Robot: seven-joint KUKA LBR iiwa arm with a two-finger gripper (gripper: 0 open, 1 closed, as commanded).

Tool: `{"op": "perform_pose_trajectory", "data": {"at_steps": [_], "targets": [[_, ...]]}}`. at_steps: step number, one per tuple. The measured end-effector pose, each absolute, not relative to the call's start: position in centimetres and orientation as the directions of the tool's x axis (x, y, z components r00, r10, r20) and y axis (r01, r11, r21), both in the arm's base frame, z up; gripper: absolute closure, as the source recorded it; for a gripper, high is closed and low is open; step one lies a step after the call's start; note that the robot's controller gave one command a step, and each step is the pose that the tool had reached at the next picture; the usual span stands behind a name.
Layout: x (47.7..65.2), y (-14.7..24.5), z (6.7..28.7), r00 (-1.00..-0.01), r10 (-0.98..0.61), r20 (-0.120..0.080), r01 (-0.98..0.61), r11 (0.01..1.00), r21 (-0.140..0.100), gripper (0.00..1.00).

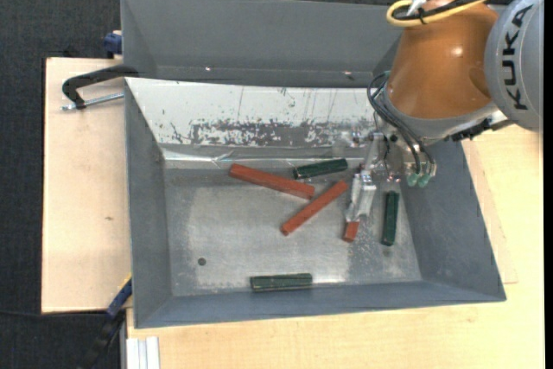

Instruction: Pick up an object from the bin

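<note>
gripper [355, 213] hangs low in the grey bin [233, 246], under the arm's orange cover [436, 56]. short red piece [350, 231] lies right at gripper's tip; touching or not, can't tell. dark green stick [390, 217] just view-right of gripper, approx upright. red stick [315, 207] slants just view-left of gripper. 2nd red stick [270, 181] lies further left. 2nd green stick [320, 170] up-left of gripper. 3rd green stick [281, 282] well down-left of gripper, by the near wall.

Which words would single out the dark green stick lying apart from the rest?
Find the grey bin and its wall nearest the picture's bottom edge. Along that wall's foot lies a dark green stick, alone; the other two green sticks sit by the red sticks and gripper.
</note>
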State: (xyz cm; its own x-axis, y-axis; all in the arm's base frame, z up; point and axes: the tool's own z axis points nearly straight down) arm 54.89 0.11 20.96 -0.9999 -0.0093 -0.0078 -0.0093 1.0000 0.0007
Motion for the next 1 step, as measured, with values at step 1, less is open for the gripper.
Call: {"op": "perform_pose_trajectory", "data": {"at_steps": [1], "targets": [[55.36, 3.86, 16.28, -0.989, -0.15, -0.002, -0.15, 0.989, 0.0, 0.0]]}}
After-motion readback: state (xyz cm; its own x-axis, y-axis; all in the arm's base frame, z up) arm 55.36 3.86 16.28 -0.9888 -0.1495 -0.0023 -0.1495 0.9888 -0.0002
